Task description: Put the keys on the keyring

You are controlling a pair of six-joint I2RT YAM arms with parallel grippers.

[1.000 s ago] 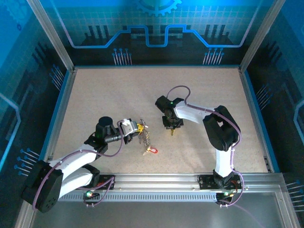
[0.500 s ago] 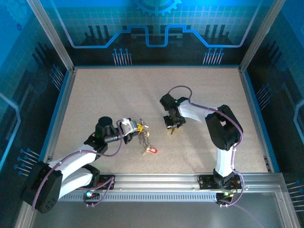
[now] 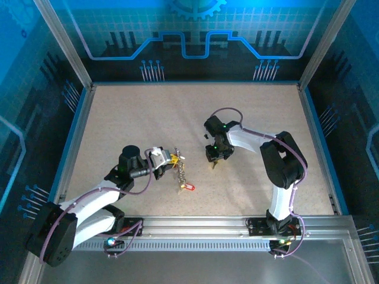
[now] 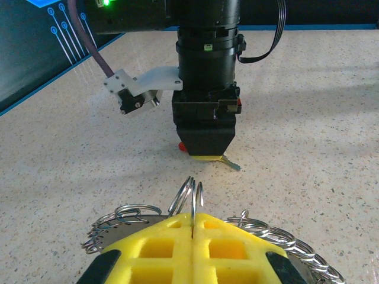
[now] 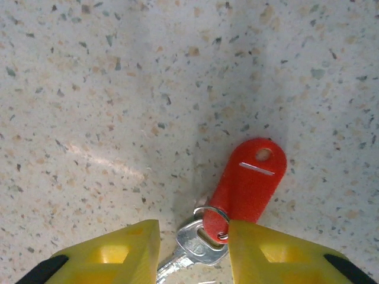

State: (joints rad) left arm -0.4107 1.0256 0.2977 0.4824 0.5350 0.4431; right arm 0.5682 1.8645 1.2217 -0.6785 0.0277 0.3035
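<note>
Speckled beige tabletop (image 3: 136, 118) lay inside a blue-lit enclosure with metal posts at its corners. Left of centre in the overhead view, the left hand (image 3: 173, 158) pointed toward the right of the frame, its yellow fingers closed tight on the keyring (image 3: 179, 157). A chain of small rings (image 3: 183, 173) ran from there toward the bottom of the frame and ended at a red piece (image 3: 189, 187). In the left wrist view the same hand (image 4: 193, 220) sat at the bottom centre with its fingertips pressed together. The keyring (image 4: 188, 195) stood upright on edge out of the seam between them, and loops of the chain (image 4: 121, 215) spread out to either side. Just right of centre in the overhead view, the right hand (image 3: 215, 158) pointed down, close over the tabletop and apart from the left one. In the right wrist view its yellow fingers (image 5: 127, 251) stood partly open at the bottom edge, one on each side of a silver key (image 5: 192, 245). A gap showed between the key's head and the finger on the left of the frame, so the key sat loose between them, unclamped. A little split ring (image 5: 213, 220) joined the key's head to a red tag (image 5: 251, 177), which reached toward the upper right, its lower edge against the other finger
</note>
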